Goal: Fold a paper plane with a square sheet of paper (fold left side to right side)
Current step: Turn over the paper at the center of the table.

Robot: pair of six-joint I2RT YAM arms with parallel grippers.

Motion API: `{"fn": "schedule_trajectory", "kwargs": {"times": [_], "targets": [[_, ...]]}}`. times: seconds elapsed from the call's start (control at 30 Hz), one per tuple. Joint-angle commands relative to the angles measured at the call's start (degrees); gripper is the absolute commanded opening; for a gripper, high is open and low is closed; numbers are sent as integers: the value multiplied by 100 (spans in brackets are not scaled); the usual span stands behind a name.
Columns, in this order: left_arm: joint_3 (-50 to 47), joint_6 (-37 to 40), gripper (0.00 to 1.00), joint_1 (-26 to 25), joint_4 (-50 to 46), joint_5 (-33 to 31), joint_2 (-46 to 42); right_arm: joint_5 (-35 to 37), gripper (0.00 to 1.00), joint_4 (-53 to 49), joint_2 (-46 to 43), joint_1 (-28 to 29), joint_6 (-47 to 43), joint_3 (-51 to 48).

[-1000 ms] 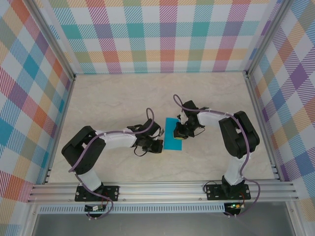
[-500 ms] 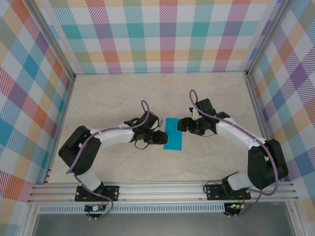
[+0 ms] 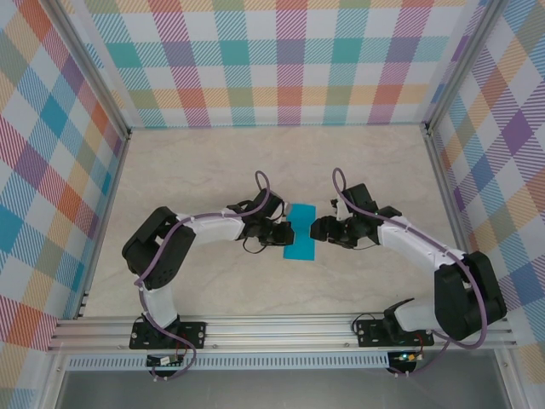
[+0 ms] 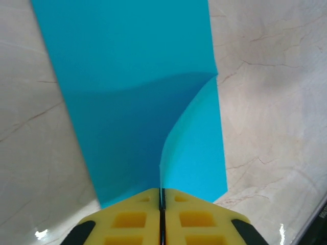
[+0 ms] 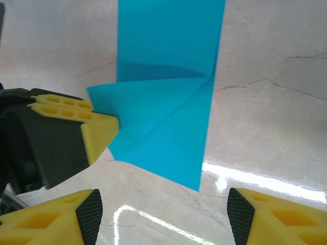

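Twice confirmed the left gripper (image 4: 161,196) clamped on the paper (image 4: 133,76). From the left wrist camera, saw its yellow fingers (image 4: 127,224) pressed together, with the paper's raised edge caught in the seam between them. From the right wrist camera, saw the left gripper (image 5: 104,127) pinching a corner flap of the paper (image 5: 168,51).

Found that flap lifted off the table (image 5: 265,102), rising from a crease near the paper's right edge, with the rest of the paper lying flat. Noted a soft curve in the lifted part and a shadow beneath it.

From above, logged the paper (image 3: 302,245) as a narrow teal rectangle near the middle of the table (image 3: 213,162), directly between the two grippers. Placed the left gripper (image 3: 283,232) at the paper's left edge, touching it. Placed the right gripper (image 3: 318,228) just beside the paper's right edge; could not tell from above whether touching.

Recorded the right gripper (image 5: 163,200) with fingers (image 5: 276,214) spread wide apart, holding nothing, the paper's near corner lying between and ahead of them. Observed a marble-patterned tabletop with glare beside those fingers. Noted checked walls (image 3: 289,60) on three sides.
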Motion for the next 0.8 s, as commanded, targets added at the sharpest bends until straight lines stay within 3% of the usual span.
{"fn": "schedule_trajectory", "kwargs": {"times": [0.0,0.4,0.6,0.67,0.77], "targets": [[-74,52,5,66,-86,-309,-432,-565,66,510,178,17,247,-89],[-427,-75,5,111,83,-403,-667,-1149,65,1758,1081,56,838,-40],[-459,-71,5,120,56,-427,-732,-1310,55,2038,1778,77,1005,325],[-450,-66,10,120,36,-443,-746,-1290,50,2023,1929,104,1000,420],[-454,-25,24,138,-93,-584,-863,-1302,37,2070,2040,117,961,479]]}}
